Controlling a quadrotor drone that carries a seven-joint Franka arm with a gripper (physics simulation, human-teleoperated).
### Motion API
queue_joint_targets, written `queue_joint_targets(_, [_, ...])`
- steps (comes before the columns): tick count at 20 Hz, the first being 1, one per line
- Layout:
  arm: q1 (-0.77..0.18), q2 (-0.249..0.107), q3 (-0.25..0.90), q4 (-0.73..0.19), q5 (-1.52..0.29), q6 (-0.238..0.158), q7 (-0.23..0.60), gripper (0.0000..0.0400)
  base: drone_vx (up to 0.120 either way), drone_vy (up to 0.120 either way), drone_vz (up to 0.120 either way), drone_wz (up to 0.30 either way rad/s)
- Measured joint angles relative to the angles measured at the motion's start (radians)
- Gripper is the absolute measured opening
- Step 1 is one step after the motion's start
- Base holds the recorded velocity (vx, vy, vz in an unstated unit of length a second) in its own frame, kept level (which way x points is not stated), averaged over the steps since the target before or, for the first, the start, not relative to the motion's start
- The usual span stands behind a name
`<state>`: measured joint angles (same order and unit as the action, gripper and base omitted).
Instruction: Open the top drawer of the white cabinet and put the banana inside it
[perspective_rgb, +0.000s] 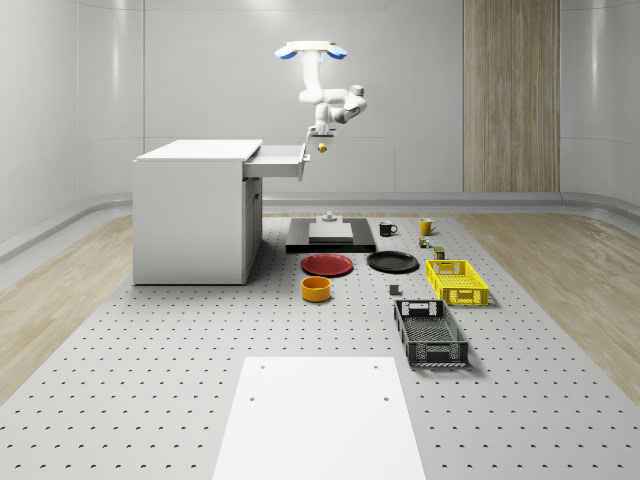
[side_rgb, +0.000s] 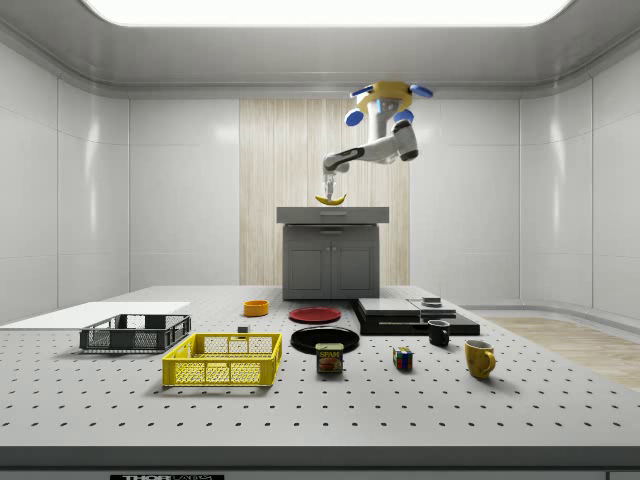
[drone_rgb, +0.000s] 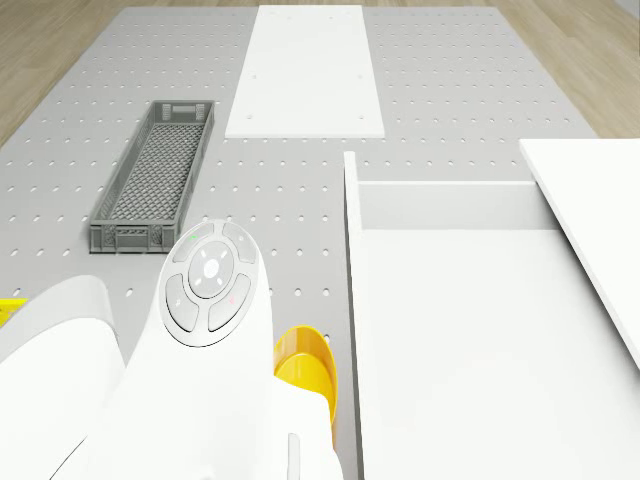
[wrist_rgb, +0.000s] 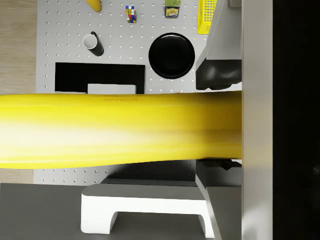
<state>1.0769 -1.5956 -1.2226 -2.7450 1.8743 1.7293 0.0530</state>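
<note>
The white cabinet (perspective_rgb: 190, 210) stands on the perforated floor with its top drawer (perspective_rgb: 278, 160) pulled out toward the whole-scene view's right. The drawer's pale inside (drone_rgb: 470, 340) is bare. My drone (perspective_rgb: 312, 50) hovers high, just past the drawer's front. The arm reaches down from it. My gripper (perspective_rgb: 320, 138) is shut on the yellow banana (perspective_rgb: 322, 148), which hangs slightly above and just outside the drawer's front panel. From the side, the banana (side_rgb: 331, 200) lies level under the gripper (side_rgb: 329, 188), over the cabinet (side_rgb: 331, 260). In the wrist view the banana (wrist_rgb: 120, 130) lies crosswise beside the drawer front (wrist_rgb: 257, 120).
On the floor below lie a red plate (perspective_rgb: 327, 264), a black plate (perspective_rgb: 392, 262), an orange bowl (perspective_rgb: 317, 288), a yellow basket (perspective_rgb: 456, 281), a grey basket (perspective_rgb: 430, 333), two mugs and a black platform (perspective_rgb: 330, 235). A white pad (perspective_rgb: 315, 420) lies near the front.
</note>
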Motion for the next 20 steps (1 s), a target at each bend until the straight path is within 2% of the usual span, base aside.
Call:
queue_joint_targets(16, [0.0, -0.001, 0.0, 0.0, 0.0, 0.001, 0.0, 0.0191, 0.0, -0.12, 0.0, 0.0])
queue_joint_targets(20, [-0.001, 0.002, 0.0, 0.0, 0.0, -0.001, 0.044, 0.0191, 0.0, -0.12, 0.0, 0.0])
